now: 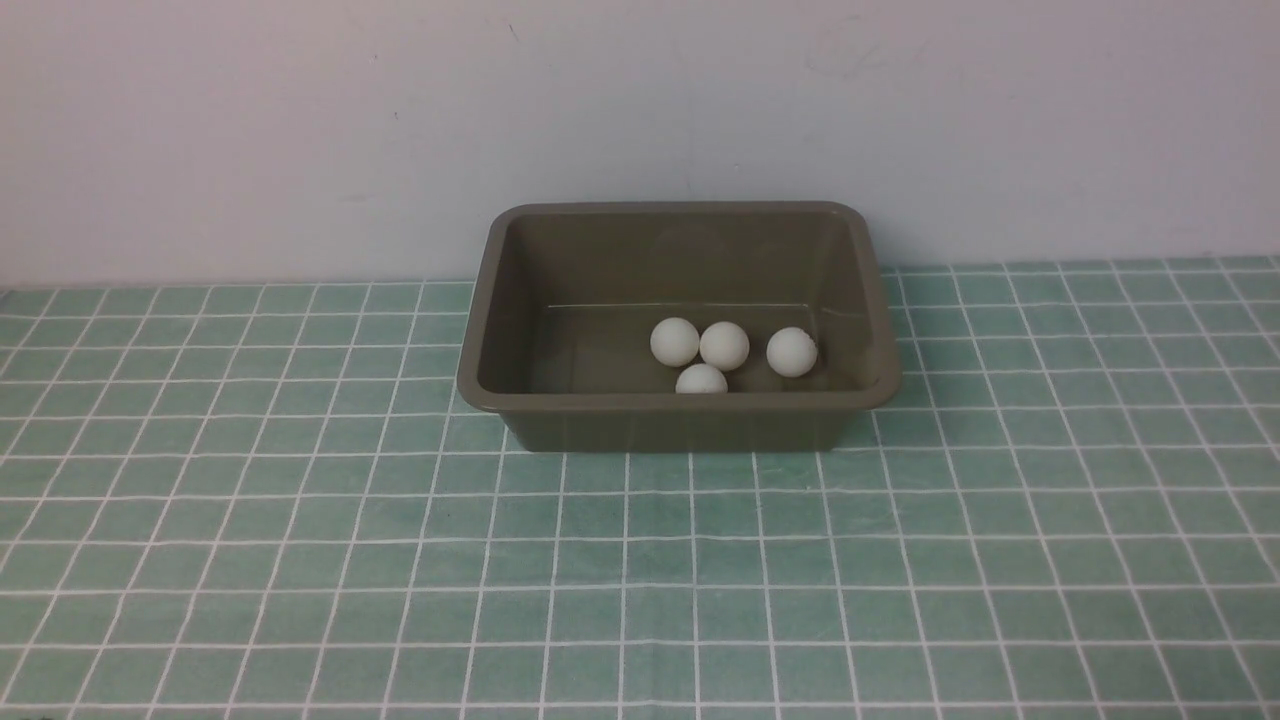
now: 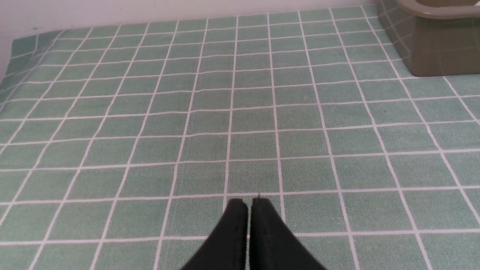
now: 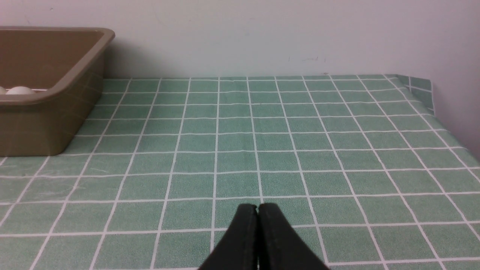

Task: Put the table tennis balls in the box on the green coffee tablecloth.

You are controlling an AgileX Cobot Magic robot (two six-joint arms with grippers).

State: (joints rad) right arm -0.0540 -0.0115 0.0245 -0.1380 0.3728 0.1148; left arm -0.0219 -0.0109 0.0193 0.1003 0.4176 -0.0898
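The olive-brown box [image 1: 480, 380] stands on the green coffee tablecloth [image 1: 640, 580] near the back wall. Several white table tennis balls lie inside it, toward its front right: one [image 1: 674, 341], one [image 1: 724, 345], one [image 1: 792, 351] and one [image 1: 701, 380] half hidden by the front rim. Neither gripper shows in the front view. In the left wrist view my left gripper [image 2: 248, 202] is shut and empty over bare cloth, with the box's corner [image 2: 431, 45] far off. In the right wrist view my right gripper [image 3: 257, 207] is shut and empty, with the box [image 3: 45, 123] and a ball top [image 3: 20, 90] far off.
A pale wall [image 1: 640, 120] runs right behind the box. The cloth's edge shows at the side in the left wrist view [image 2: 15, 56], and its turned-up corner in the right wrist view [image 3: 423, 93].
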